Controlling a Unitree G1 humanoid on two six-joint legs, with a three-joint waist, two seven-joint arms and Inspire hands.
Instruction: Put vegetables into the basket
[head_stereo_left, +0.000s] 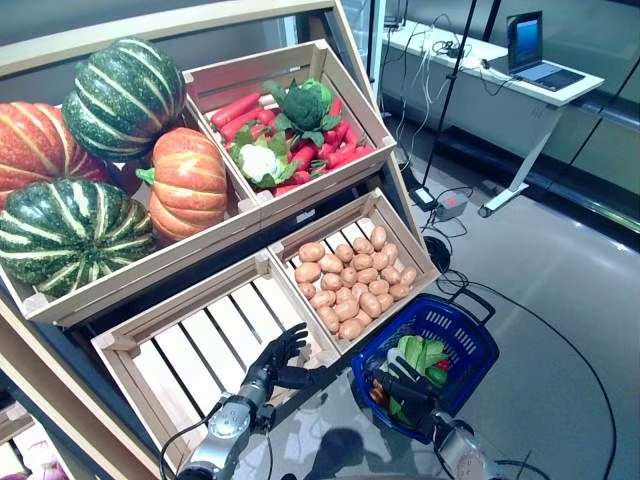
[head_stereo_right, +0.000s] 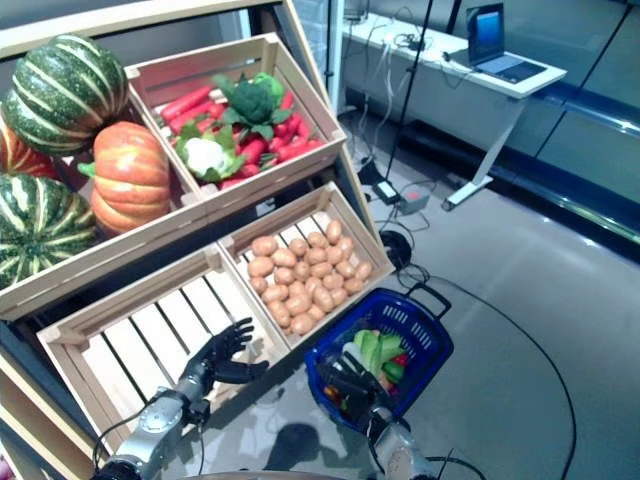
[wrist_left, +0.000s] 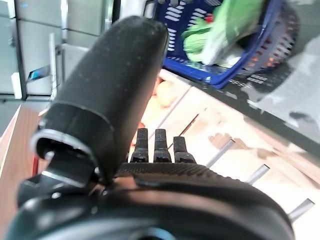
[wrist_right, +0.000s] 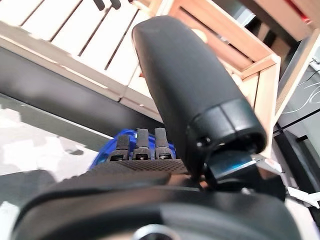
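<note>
R robot hand (wrist_right: 150, 165) over blue basket (wrist_right: 122, 137).

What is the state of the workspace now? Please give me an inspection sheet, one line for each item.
Surface: wooden crate stand; lower left crate holds nothing seen.
Job's things: blue basket on the floor with green vegetables; potatoes; carrots, broccoli, cauliflower.
Clutter: pumpkins.
Hands: left hand open over the lower left crate; right hand at the basket, open.
Cables: black cables on the floor.
Surroundings: desk with laptop.

An open laptop (head_stereo_left: 538, 55) sits on a white desk (head_stereo_left: 470, 55).
</note>
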